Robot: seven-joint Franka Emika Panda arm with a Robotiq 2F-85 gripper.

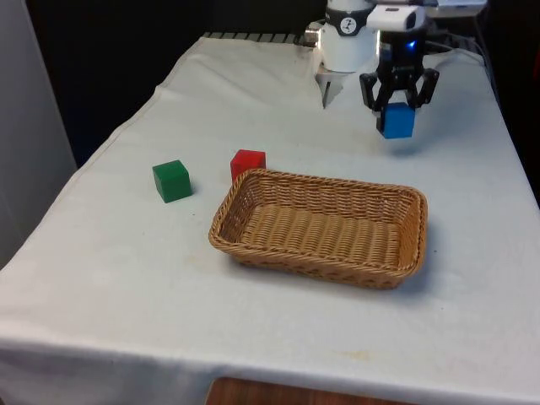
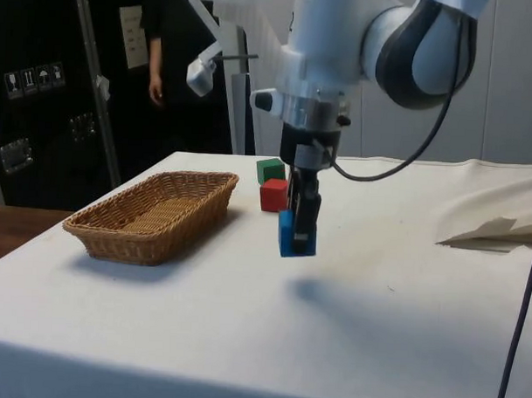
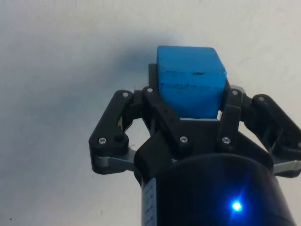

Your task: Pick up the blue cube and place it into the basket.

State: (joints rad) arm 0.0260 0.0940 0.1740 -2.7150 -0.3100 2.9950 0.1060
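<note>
Basket [image 1: 321,226] sits nearest in the front view, wicker, rectangular, nothing inside, flat on the white-clothed bench [image 1: 126,287]. Also in side view [image 2: 152,212], toward that view's left.

Red cube [image 1: 248,163] just behind the basket's far corner on the front view's left, very close to the rim, can't tell if touching. Green cube [image 1: 171,180] further to the front view's left, apart from the red one and from the basket. Side view: red cube [image 2: 273,195] and green cube [image 2: 270,170] close together behind the tool, green further back.

Tool [image 1: 397,108] is clamped on the blue cube [image 1: 396,121], at the far part of the bench toward the front view's right, beyond the basket and not over it. Side view shows the blue cube [image 2: 296,233] lifted clear of the cloth, shadow on the bench below and to the right of it; tool [image 2: 302,219] points straight down. Wrist view: blue cube [image 3: 190,84] pinched between the two black fingers [image 3: 160,110], tool [image 3: 193,101] closed on it, plain white cloth beneath.

Cloth is rumpled into a fold [image 2: 492,229] at the side view's right edge. Person [image 2: 154,38] standing in the background of the side view, dark clothes, one hand hanging down.
</note>
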